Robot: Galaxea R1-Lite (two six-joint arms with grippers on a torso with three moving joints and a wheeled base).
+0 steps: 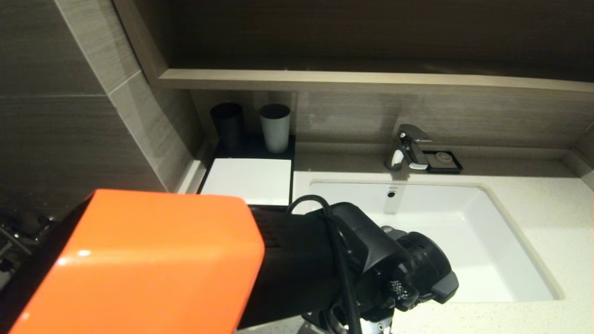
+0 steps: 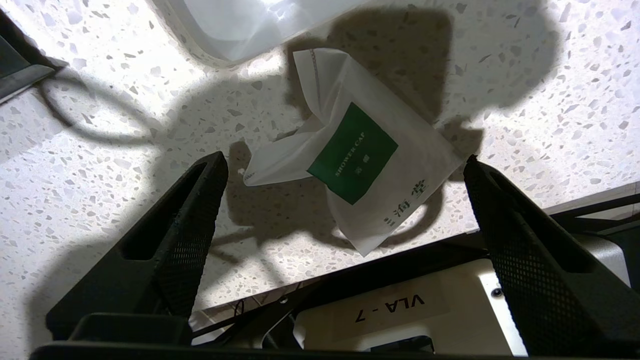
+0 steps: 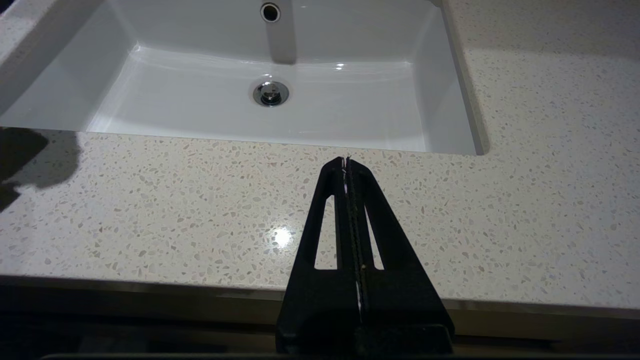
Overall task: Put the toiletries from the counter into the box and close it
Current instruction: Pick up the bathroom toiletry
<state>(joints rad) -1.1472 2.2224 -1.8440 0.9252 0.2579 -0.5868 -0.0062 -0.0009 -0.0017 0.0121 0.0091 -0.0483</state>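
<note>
A white sachet with a green label (image 2: 352,150) lies crumpled on the speckled counter (image 2: 100,150), near its front edge. My left gripper (image 2: 345,161) hovers over it, open wide, one finger on each side and neither touching it. Part of the basin lies just beyond the sachet. The box (image 1: 248,181), black with a white top panel, sits at the back left of the counter beside the basin (image 1: 510,250); my left arm (image 1: 139,260) hides its front. My right gripper (image 3: 346,160) is shut on nothing above the counter's front edge (image 3: 150,210), facing the basin (image 3: 150,90).
A dark cup (image 1: 227,124) and a grey cup (image 1: 275,127) stand behind the box. The faucet (image 1: 408,148) and a small black soap dish (image 1: 444,161) are at the back of the basin. A wooden ledge (image 1: 371,81) runs above.
</note>
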